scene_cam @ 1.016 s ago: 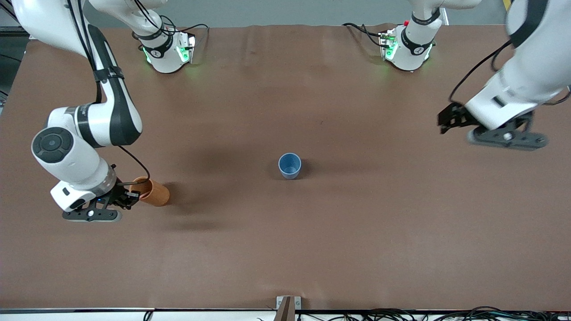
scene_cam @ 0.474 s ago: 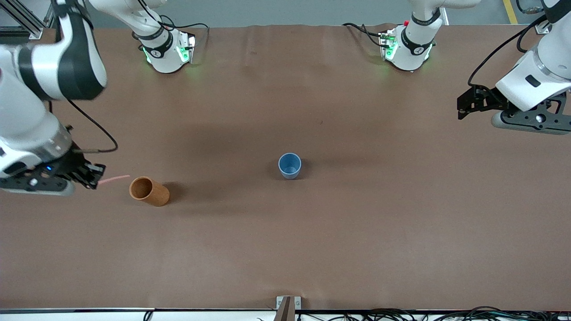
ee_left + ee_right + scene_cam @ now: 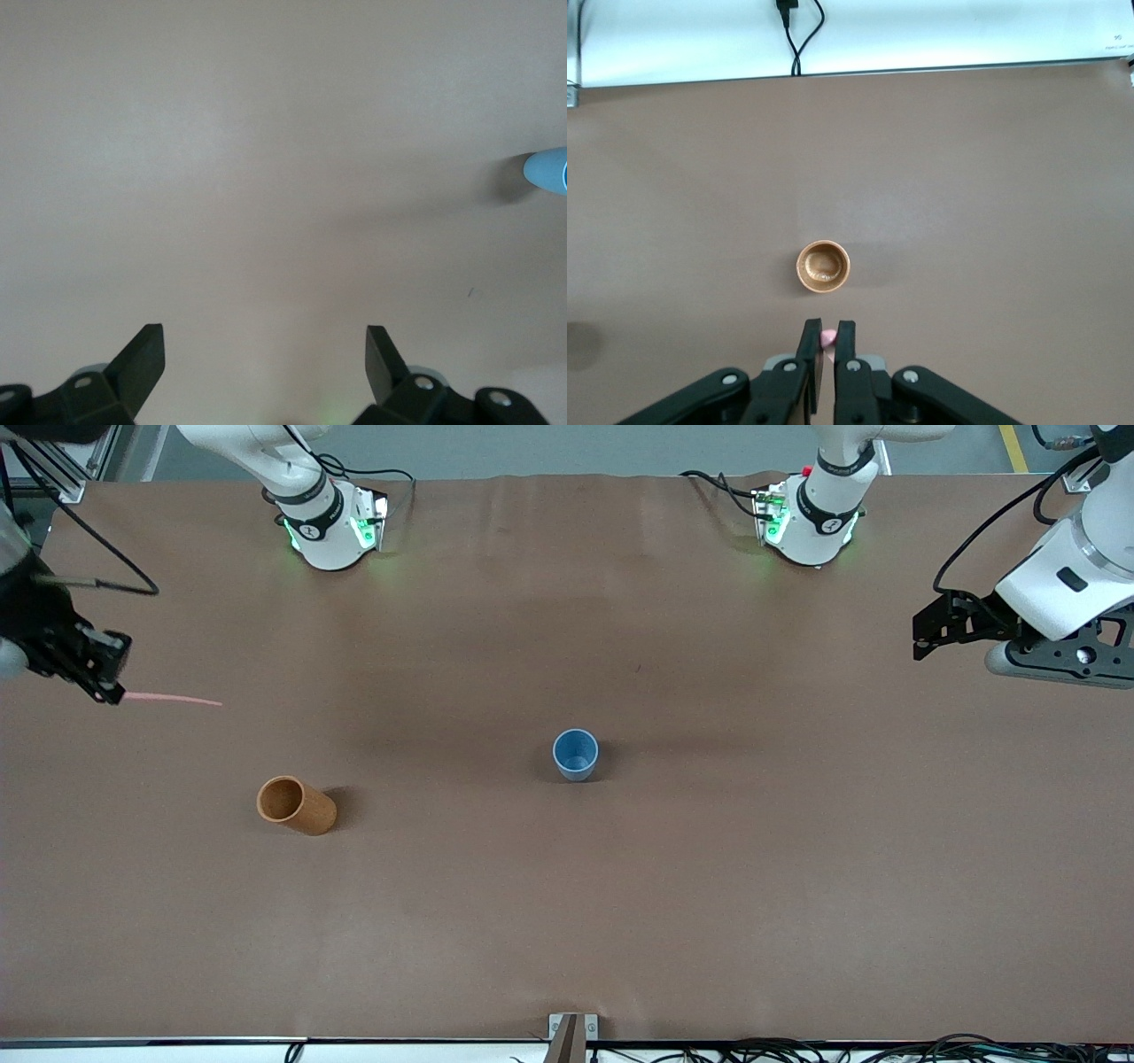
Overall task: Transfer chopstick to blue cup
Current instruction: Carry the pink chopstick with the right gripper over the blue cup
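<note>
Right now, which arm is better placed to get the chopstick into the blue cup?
The right. The right gripper is shut on the chopstick, in the air above the right arm's end of the table. The left gripper waits open and empty; the blue cup stands mid-table.

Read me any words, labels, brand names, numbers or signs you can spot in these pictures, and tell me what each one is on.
No text can be read with certainty.
Round mark on each arm's base ring, front view: a symbol, not letters.
Tiny dark print on the white strip along the table edge, right wrist view: too small to read.
Blue cup, orange-brown cup, chopstick, brown table: no markings seen.
</note>
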### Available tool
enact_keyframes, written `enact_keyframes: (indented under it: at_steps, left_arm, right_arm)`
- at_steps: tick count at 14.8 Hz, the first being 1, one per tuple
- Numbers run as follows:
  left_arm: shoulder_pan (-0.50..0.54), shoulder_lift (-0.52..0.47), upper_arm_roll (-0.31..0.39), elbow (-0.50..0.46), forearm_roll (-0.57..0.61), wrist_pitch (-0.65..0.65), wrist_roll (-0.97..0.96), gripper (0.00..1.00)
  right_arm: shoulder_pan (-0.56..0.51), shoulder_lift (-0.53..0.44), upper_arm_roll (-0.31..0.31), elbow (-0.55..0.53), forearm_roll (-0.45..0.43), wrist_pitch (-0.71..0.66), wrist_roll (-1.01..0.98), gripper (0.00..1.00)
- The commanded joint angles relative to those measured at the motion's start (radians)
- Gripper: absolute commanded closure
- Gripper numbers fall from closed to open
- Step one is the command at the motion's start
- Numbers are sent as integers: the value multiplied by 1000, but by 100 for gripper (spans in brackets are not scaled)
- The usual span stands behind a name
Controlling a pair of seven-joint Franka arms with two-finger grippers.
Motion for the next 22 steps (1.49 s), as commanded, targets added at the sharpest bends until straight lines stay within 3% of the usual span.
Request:
enact_keyframes:
  at_steps: [1,6,9,13,17,20,22]
  left_arm:
    - [1,-2,2,15,-2,-15,18,0]
    - [1,4,2,15,-12,-1,18,0]
    - [-1,5,-1,15,-10,6,18,0]
    - [1,7,-1,15,-10,9,16,0]
    - [1,8,-1,17,-19,8,3,0]
    - [1,7,2,17,-47,8,-1,0]
    - [2,7,2,17,-45,8,6,0]
  right_arm:
    - [-12,-43,7,-59,16,20,9,100]
    - [5,-31,12,-50,65,78,26,100]
    - [60,26,44,-25,65,138,203,100]
    - [0,190,307,125,31,156,487,100]
    - [-23,314,534,179,-139,207,803,100]
    - [-24,402,648,179,-246,303,961,100]
    - [-12,443,685,178,-309,345,1030,100]
